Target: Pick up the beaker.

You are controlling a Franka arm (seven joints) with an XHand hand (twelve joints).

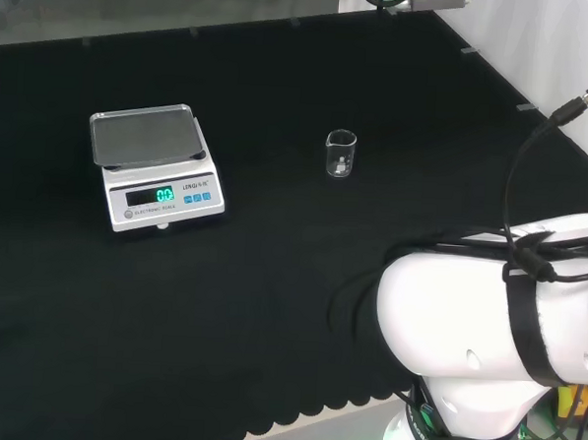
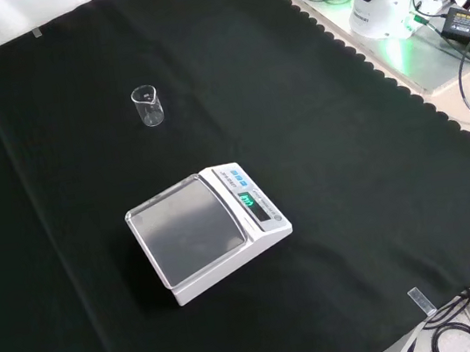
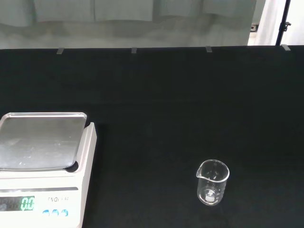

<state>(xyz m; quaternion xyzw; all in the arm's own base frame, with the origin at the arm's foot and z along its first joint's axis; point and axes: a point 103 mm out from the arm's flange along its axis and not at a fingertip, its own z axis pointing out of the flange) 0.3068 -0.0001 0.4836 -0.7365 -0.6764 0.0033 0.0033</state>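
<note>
The small clear beaker [image 1: 341, 154] stands upright and alone on the counter [image 1: 271, 278], at three o'clock from the scale [image 1: 157, 167] in the head view, leaving open room for a grasp; whether the hand is released or clenched I cannot tell.

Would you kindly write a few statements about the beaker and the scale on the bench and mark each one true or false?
1. The beaker stands upright on the black cloth. True.
2. The beaker sits on the pan of the scale. False: it stands on the cloth, apart from the scale, to the scale's right in the head view.
3. The scale's pan has nothing on it. True.
4. The scale's display is dark. False: green digits are lit on it.
5. The beaker lies on its side. False: it is upright, its open mouth and pouring lip on top, as the wrist view shows.
</note>
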